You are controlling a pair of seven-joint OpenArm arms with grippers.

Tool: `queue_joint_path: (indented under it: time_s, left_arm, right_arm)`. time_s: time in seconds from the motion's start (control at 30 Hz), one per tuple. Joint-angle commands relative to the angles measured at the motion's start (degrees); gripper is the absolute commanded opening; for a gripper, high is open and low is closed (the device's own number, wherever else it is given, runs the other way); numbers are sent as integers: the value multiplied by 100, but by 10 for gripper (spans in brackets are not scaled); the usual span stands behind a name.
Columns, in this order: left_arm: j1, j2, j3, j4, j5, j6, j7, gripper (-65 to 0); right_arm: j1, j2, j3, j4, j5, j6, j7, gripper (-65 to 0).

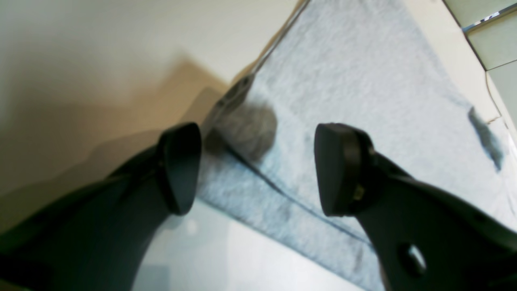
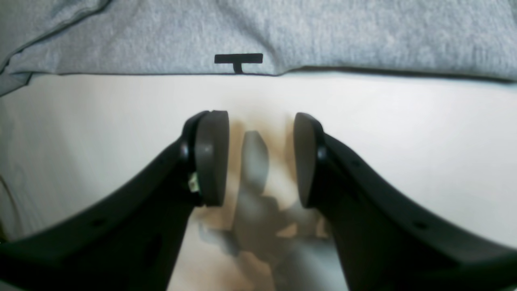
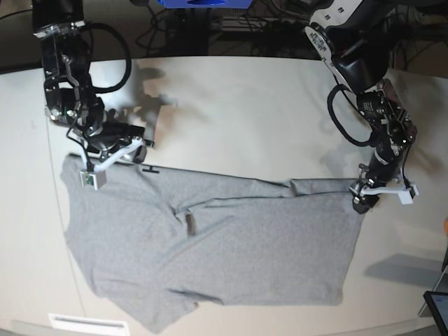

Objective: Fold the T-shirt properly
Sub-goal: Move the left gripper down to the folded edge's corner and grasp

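Where the pale table (image 3: 231, 105) stretches bare behind the cloth, dark cables (image 3: 231, 24) crowd its far edge, and a small dark device (image 3: 437, 308) sits at the near corner. The T-shirt (image 3: 210, 245) lies spread across the table's near half, heather-grey, its upper edge folded over with a black mark (image 2: 238, 59) showing. The left gripper (image 1: 258, 169) hovers spread over a hemmed corner, holding nothing. The right gripper (image 2: 258, 157) stands parted above bare table, just beside the folded edge.

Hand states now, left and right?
Left hand: open, holding nothing, over the shirt edge.
Right hand: open, empty, above bare table.
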Motion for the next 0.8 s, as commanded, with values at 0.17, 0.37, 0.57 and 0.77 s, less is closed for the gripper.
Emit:
queue_joint_path:
  time_s: [0.17, 0.37, 0.57, 0.77]
  left_arm:
    - [-172, -78, 34, 96, -68, -66, -126, -233]
    - [-383, -87, 377, -396, -68, -66, -161, -233]
    - [-418, -87, 404, -484, -68, -66, -161, -237]
    - [-392, -87, 368, -475, -68, -66, -161, -240]
  right_arm:
    - [81, 40, 23, 84, 44, 44, 90, -398]
    - [72, 40, 23, 84, 44, 44, 90, -398]
    - [72, 40, 23, -13, 44, 44, 90, -398]
    - [98, 40, 23, -329, 44, 53, 90, -398]
